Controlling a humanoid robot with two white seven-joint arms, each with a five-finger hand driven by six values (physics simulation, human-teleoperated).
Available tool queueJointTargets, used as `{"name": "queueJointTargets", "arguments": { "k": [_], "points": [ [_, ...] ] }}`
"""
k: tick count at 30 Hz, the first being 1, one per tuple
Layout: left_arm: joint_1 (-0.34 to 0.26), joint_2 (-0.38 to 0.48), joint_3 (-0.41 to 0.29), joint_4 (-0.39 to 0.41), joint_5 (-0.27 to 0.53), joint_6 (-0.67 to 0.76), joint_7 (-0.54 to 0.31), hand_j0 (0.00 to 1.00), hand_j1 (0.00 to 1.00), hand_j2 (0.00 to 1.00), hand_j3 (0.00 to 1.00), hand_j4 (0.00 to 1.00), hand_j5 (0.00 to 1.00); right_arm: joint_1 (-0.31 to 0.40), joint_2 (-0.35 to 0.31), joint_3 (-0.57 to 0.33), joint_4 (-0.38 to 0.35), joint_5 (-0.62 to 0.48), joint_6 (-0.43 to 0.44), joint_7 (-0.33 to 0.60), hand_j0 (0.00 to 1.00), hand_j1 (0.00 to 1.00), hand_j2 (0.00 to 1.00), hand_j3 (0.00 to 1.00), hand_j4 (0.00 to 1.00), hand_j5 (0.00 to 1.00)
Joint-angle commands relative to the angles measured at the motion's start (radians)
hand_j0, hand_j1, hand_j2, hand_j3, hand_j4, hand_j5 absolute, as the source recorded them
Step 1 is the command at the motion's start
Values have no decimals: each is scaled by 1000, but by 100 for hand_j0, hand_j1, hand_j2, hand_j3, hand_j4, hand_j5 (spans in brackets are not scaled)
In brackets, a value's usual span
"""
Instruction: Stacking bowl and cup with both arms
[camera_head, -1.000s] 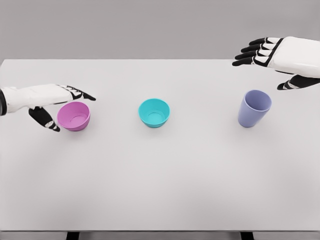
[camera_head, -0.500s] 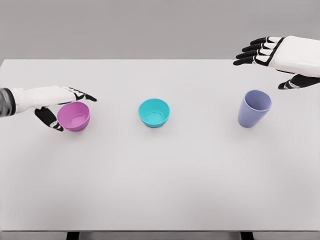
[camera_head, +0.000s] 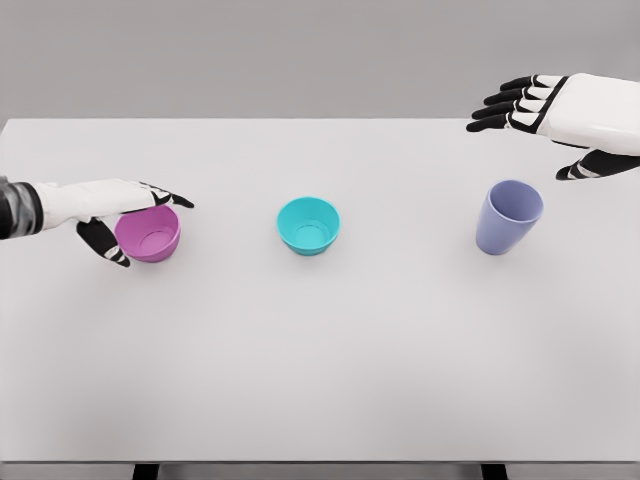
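I see three vessels in a row on the white table (camera_head: 320, 380); I take the teal bowl (camera_head: 308, 224) at mid-table as reference. Pink bowl (camera_head: 148, 232) sits well to its left, upright, opening up. Lavender cup (camera_head: 508, 216) stands well to its right, upright, leaning slightly in this view.

Left hand (camera_head: 112, 205) is at the pink bowl: fingers (camera_head: 172, 197) stretched across the bowl's far rim, thumb (camera_head: 106, 244) down on the near-left side. Fingers are spread around the bowl, not closed; I can't tell if they touch it. The bowl rests on the table.

Right hand (camera_head: 560, 115) hovers farther right than the cup and behind it, clearly apart from it. Fingers (camera_head: 505, 108) extended and pointing left, thumb (camera_head: 590, 168) hanging below, holding nothing.

Teal bowl is untouched, with nothing inside it.
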Motion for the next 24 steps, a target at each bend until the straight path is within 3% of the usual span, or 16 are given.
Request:
{"name": "queueJointTargets", "arguments": {
  "k": [1,24],
  "points": [
    [0,-12,0,18,-7,1,0,100,100,100,100,100,100,0,-1,0,0,-5,3,-1,100,100,100,100,100,100],
    [-2,-39,-2,64,-27,1,0,100,100,100,100,100,100,-2,-1,0,0,-5,3,-1,100,100,100,100,100,100]
  ]
}}
